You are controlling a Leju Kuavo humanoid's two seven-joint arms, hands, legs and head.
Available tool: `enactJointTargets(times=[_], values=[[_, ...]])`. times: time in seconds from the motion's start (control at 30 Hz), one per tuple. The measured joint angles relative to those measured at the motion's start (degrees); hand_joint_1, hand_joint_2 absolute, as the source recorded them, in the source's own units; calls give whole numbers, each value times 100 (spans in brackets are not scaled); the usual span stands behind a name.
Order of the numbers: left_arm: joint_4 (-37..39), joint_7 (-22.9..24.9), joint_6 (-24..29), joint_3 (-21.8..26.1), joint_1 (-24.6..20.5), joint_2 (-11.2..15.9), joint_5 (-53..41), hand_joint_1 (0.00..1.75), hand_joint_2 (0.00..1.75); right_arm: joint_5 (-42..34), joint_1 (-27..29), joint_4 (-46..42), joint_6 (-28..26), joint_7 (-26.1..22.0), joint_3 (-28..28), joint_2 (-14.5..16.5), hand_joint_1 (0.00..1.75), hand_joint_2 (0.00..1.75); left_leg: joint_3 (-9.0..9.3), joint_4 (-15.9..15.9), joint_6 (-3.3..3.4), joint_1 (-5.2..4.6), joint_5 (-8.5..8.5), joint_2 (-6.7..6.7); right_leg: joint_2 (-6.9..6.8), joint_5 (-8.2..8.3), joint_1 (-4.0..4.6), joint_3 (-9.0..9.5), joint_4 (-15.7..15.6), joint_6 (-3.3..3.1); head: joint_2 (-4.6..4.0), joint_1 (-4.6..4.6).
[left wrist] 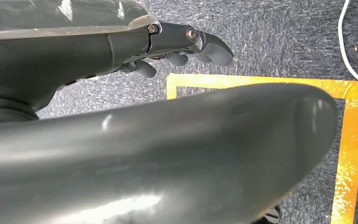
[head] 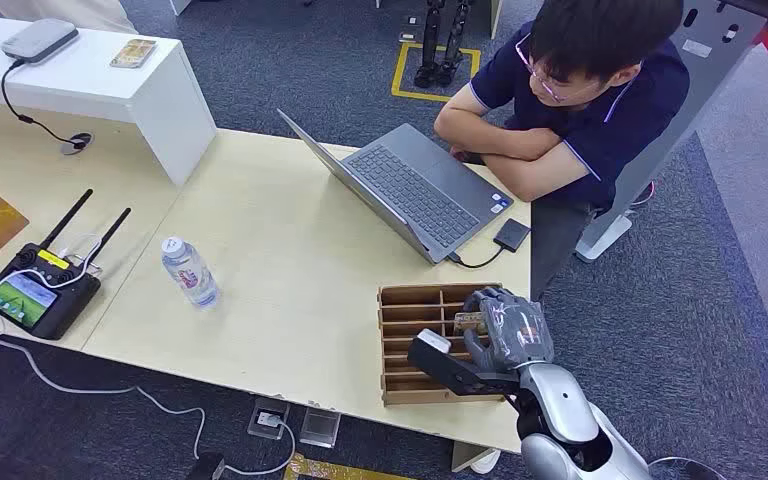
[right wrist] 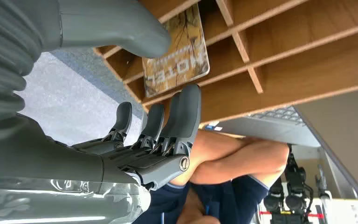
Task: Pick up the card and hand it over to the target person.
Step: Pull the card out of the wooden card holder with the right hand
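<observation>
Right hand (head: pixel 508 328) hangs over the right side of the rack (head: pixel 405 345), thumb and fingers (right wrist: pixel 186 112) apart on either side of the card (right wrist: pixel 176 49), holding nothing yet. One tabletop (head: pixel 280 260), one person (head: pixel 570 100), one laptop (head: pixel 410 190), two racks, one bottle (head: pixel 189 271), one card standing in a slot. Left hand (left wrist: pixel 186 46) hangs over the floor, fingers loosely curled, empty. Risks, as I judge: fingers catching a divider, or a thin card slipping from a shallow pinch.
</observation>
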Motion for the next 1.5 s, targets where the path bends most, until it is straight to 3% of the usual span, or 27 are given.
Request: enactJointTargets(times=[1.03, 1.17, 1.3, 1.5], values=[[-9, -6, 15, 44, 7, -9, 49, 0, 0, 3, -230, -372, -134, -13, 63, -54, 130, 175, -5, 5, 1, -2, -1, 4, 4, -1, -2, -8, 7, -1, 0, 0], [-21, -67, -156, 55, 10, 6, 55, 0, 0, -2, -214, -376, -125, -25, 69, -56, 149, 175, -3, 2, 1, -2, -1, 3, 3, -1, -2, -5, 5, -1, 0, 0], [-28, -136, -426, 66, 11, 30, 57, 0, 175, -33, -190, -355, -101, -65, 88, -34, 169, 175, -5, 5, 0, -1, -2, 0, 0, -2, -1, -6, 6, 0, 0, 0], [6, -100, -365, 155, 15, 26, 125, 0, 175, -229, -171, -396, -55, -149, 78, -10, 169, 175, -6, 6, 0, 0, -2, 1, 1, -2, 0, -6, 7, 0, 0, 0]])
